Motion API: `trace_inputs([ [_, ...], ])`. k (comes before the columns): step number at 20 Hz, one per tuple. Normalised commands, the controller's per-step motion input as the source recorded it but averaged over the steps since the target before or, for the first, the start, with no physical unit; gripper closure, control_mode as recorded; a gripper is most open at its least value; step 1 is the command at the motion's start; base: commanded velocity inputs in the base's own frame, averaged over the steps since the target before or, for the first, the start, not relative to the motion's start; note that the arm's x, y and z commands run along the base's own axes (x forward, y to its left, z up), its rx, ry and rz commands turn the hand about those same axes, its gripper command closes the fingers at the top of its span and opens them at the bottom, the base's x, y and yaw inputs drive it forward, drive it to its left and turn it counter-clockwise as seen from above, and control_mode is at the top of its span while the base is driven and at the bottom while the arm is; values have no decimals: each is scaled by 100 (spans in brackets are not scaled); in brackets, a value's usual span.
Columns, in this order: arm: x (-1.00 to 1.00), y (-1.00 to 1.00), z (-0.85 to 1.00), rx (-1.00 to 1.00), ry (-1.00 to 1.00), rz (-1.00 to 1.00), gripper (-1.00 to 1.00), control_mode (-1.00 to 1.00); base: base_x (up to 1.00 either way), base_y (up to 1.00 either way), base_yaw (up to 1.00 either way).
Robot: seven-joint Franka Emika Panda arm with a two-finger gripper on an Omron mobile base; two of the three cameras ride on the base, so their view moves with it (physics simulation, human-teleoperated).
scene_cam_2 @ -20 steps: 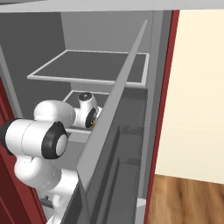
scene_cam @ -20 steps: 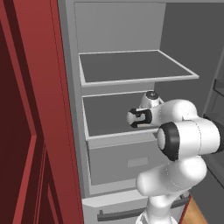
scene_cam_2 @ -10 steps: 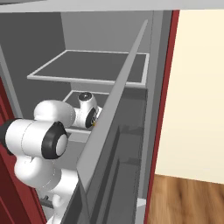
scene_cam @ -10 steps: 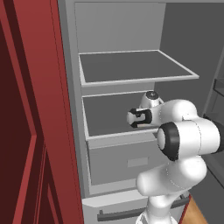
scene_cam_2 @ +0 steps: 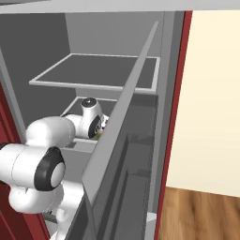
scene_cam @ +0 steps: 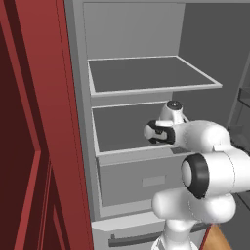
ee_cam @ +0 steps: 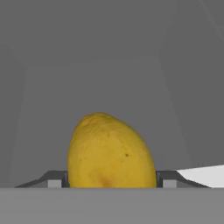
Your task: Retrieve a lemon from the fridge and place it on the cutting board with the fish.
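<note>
Lemon (ee_cam: 110, 151) sits right between the tool's (ee_cam: 112, 179) two dark finger tips (ee_cam: 54, 179) in the hand view, one tip against each side of the fruit, so the tool is closed on it. Fruit is yellow, slightly oval, w/ a faint darker speck on its skin, and fills the gap betw. the tips completely. Behind it: plain grey inner walls and floor of the fridge (scene_cam: 136, 78).

Left base view: fridge stands open, grey shelves inside, upper shelf (scene_cam: 146, 73) bare on top. Arm reaches in over the lower shelf (scene_cam: 122, 132), just above the drawer (scene_cam: 146, 180); hand end w/ its dark band points into the compartment at lower-shelf level. Fingers and fruit are hidden by the wrist here.

Right base view: arm enters from lower left, wrist inside the fridge beneath the upper shelf. A small sliver of yellow (scene_cam_2: 99, 134) shows just past the wrist, next to the edge of the open fridge door (scene_cam_2: 126, 108), which cuts diagonally across the pic. Dark red cabinet (scene_cam: 34, 122) flanks the fridge on the left; wooden floor (scene_cam_2: 201, 215) shows at lower right.
</note>
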Motion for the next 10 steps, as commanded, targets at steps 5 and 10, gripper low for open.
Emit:
trace_inputs([
  [5,-99,0,36,0,-3,0,100,-100,0,0,0],
  [10,-79,0,67,0,2,0,100,-100,0,0,0],
])
